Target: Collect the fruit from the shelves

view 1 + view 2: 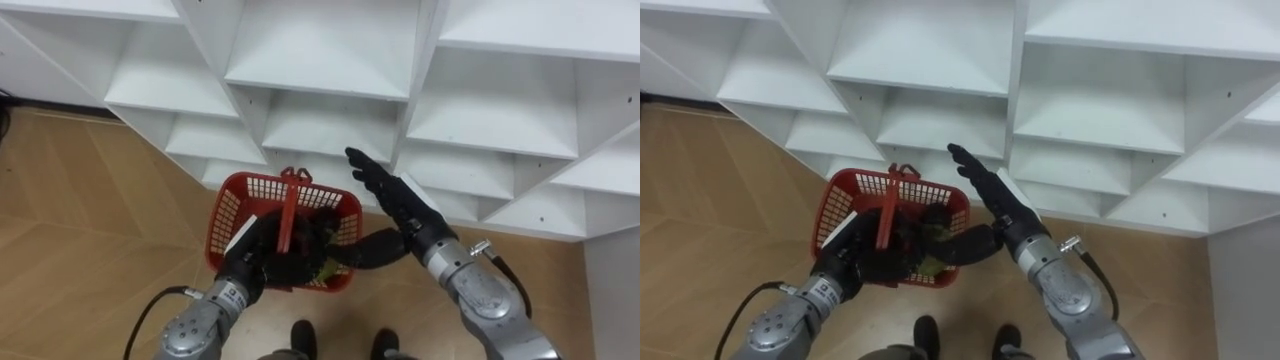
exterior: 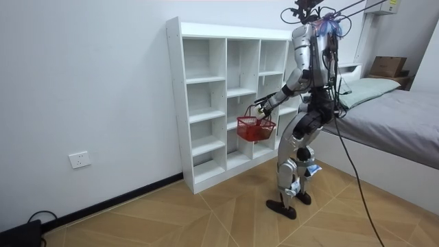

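Observation:
I hold a red plastic basket [image 1: 228, 222] in front of the white closet [image 1: 330, 110], at the height of its lower shelves. My left hand [image 1: 258, 256] is shut on the basket's red handle [image 1: 290, 205], which stands upright. Inside the basket lie dark shapes and a bit of yellow-green fruit [image 1: 325, 267], mostly hidden. My right hand [image 1: 392, 198] is open just right of the basket, its fingers straight and pointing at the shelf, its thumb reaching over the basket's right rim. In the room view the basket [image 2: 254, 129] hangs before the closet's middle column.
I stand close to the white closet [image 2: 219, 103] on a wooden floor [image 1: 90, 230]. A bed [image 2: 391, 116] is behind me at the room view's right. A wall socket [image 2: 80, 160] sits low on the wall at the room view's left.

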